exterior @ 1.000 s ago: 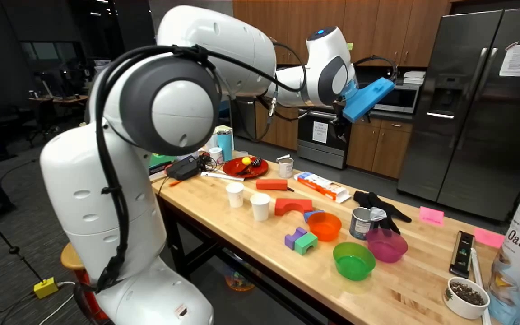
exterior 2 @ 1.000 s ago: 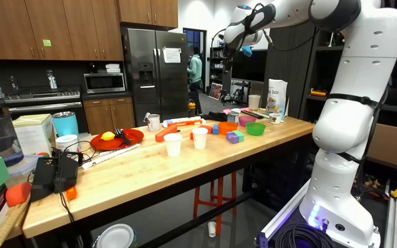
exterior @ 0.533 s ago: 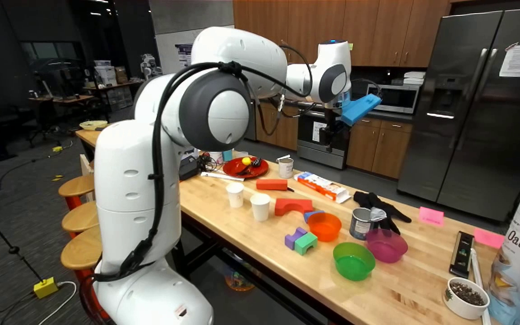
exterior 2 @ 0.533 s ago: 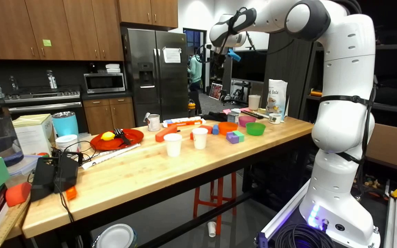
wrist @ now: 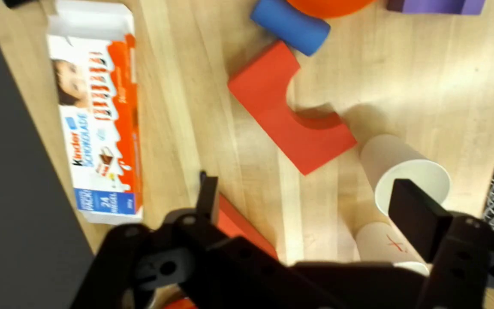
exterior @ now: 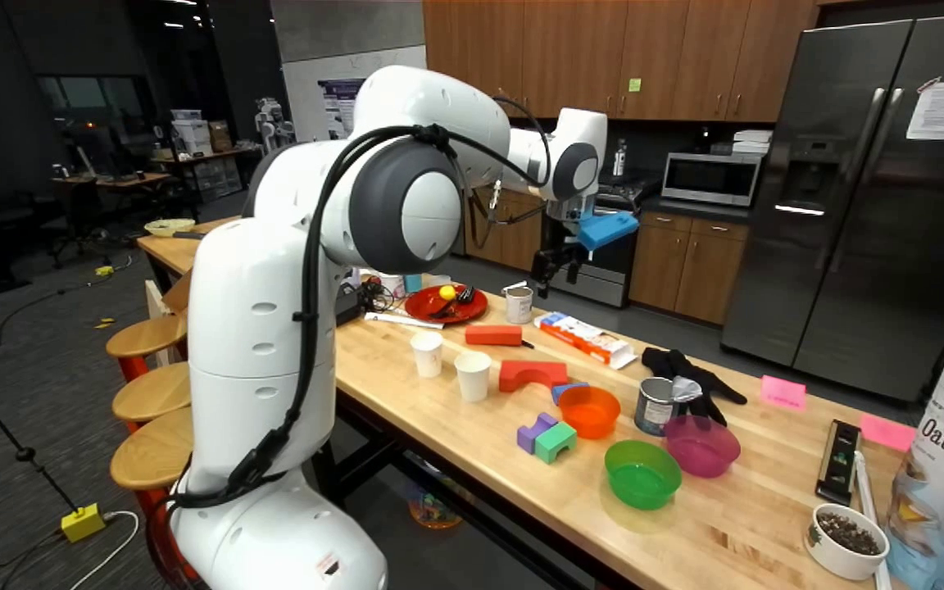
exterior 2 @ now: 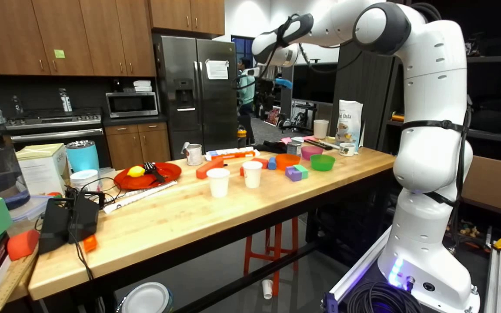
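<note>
We see a pale wooden worktop (exterior 2: 159,230), strewn along its length. Two white paper cups (exterior 2: 218,183) stand upright near a red arch block (wrist: 268,98); a blue cylinder (wrist: 290,26) lies just beside it, next to an orange bowl (exterior: 591,422). A purple block (exterior: 537,432) and a pale green block (exterior: 555,443) sit side by side, touching, with a green bowl (exterior: 642,475) and a magenta bowl (exterior: 701,447) nearby (we cannot tell whether those bowls touch). We also find a red bar-shaped block (exterior: 492,334), a Kinder box (exterior: 583,337) lying flat, a black glove (exterior: 701,375), a red plate (exterior 2: 173,171) and, toward one end, an oats bag (exterior 2: 349,122).
</note>
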You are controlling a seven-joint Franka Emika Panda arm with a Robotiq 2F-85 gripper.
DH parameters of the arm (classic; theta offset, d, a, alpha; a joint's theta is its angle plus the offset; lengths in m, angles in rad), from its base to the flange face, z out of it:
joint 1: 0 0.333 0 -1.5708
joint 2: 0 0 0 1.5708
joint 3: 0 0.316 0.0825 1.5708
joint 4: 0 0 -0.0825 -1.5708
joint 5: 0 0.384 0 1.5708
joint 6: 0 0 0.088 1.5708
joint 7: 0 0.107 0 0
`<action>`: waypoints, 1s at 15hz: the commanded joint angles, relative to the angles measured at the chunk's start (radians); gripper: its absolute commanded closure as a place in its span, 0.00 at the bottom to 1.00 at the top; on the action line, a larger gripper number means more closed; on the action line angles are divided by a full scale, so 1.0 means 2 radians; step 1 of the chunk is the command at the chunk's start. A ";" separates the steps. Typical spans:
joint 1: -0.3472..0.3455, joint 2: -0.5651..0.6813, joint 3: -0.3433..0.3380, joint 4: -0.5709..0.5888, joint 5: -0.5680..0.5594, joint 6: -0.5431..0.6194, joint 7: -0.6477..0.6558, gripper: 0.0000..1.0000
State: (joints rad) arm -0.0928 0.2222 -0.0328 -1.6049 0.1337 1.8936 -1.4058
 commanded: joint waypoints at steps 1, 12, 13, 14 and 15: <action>0.004 0.017 0.024 0.008 0.040 -0.045 0.005 0.00; 0.017 0.090 0.043 0.071 0.043 -0.156 0.098 0.00; 0.017 0.097 0.045 0.082 0.046 -0.164 0.100 0.00; 0.018 0.104 0.048 0.093 0.048 -0.170 0.103 0.00; 0.018 0.110 0.050 0.104 0.050 -0.176 0.106 0.00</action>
State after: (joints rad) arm -0.0542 0.3936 0.0502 -1.4908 0.2273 1.6007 -1.2268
